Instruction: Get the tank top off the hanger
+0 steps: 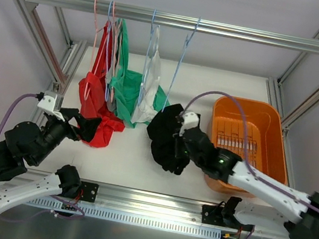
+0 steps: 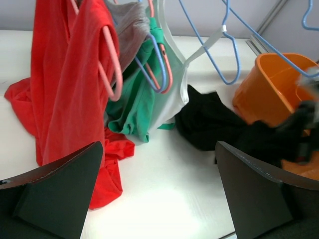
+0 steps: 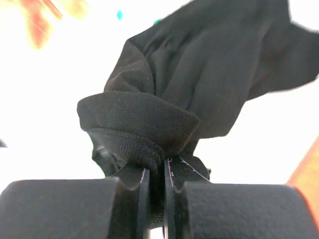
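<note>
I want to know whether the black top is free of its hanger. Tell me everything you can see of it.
The black tank top is soft, matte knit fabric, crumpled in the air above the white table between the hanging green garment and the orange bin. No hanger shows in it. The right gripper is shut on a bunched, hemmed fold; the rest trails away.

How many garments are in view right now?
5: red top, grey top, green top and white top hang along the rail, left to right; black top hangs above the table, pinched by the right fingers. Others may be hidden.
</note>
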Available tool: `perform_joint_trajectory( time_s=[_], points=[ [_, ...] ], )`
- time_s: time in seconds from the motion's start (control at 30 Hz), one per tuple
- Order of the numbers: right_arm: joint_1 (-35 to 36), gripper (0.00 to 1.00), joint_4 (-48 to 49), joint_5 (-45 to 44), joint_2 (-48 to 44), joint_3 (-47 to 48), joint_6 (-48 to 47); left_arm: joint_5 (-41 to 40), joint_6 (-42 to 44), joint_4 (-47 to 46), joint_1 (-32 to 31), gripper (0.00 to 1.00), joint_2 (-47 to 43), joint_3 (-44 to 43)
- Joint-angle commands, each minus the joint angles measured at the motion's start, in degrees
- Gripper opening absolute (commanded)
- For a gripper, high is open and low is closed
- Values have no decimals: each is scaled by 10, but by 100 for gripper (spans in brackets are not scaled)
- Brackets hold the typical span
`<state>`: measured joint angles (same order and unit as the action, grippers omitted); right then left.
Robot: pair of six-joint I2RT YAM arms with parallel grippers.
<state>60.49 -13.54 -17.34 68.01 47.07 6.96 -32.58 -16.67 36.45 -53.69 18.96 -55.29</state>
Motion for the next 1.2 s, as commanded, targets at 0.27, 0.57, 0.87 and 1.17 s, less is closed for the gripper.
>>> perform_joint_trajectory(
  time_s=[0.27, 0.57, 0.87, 1.17],
  points=[
    [7, 0, -217, -179, -190, 239, -97, -64, -26, -2, -6, 99, -19, 7],
    [-1, 0, -308, -340, -148, 513, -235, -32, -19, -2, -5, 99, -28, -10],
    [-178, 0, -358, -351, -169, 451, -202, 21, -14, -1, -6, 99, 90, -125],
    [-426, 1, -299, -75, -199, 161, -84, 1, 41, 0, -6, 99, 360, -376]
  ],
)
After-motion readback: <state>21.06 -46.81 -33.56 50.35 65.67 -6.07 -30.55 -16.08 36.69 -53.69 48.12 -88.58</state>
